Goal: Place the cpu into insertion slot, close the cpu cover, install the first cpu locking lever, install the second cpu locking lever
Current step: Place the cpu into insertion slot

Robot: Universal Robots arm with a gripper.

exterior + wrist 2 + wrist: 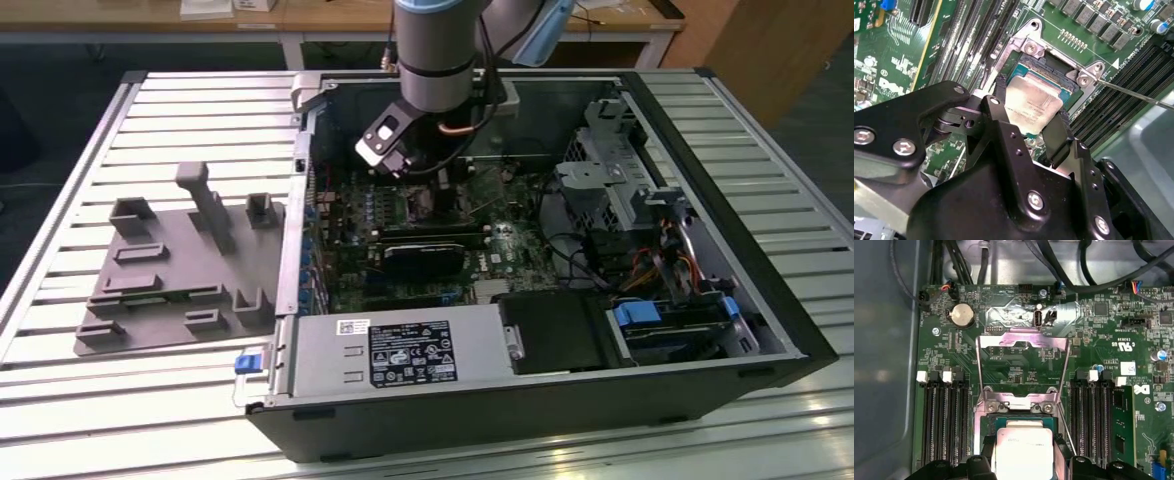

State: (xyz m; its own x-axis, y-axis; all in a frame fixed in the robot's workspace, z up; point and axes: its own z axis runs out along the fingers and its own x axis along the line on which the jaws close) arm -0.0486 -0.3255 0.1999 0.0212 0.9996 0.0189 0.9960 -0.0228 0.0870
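Note:
My gripper is shut on the cpu, a flat square chip with a dull silvery top, its black fingers pressing two opposite edges. The chip hangs level right over the insertion slot, whose dark frame shows past its far edge. In the first wrist view the cpu sits just in front of the slot. The cpu cover, a thin silvery frame, is swung open beyond the slot. A thin wire locking lever sticks out beside the slot. In the exterior view the gripper reaches down into the computer case.
The open computer case lies on a slatted metal table. Memory slots flank the socket on both sides. A black rectangular block, a power supply and drive cages crowd the case. A grey fixture plate lies at the exterior view's left.

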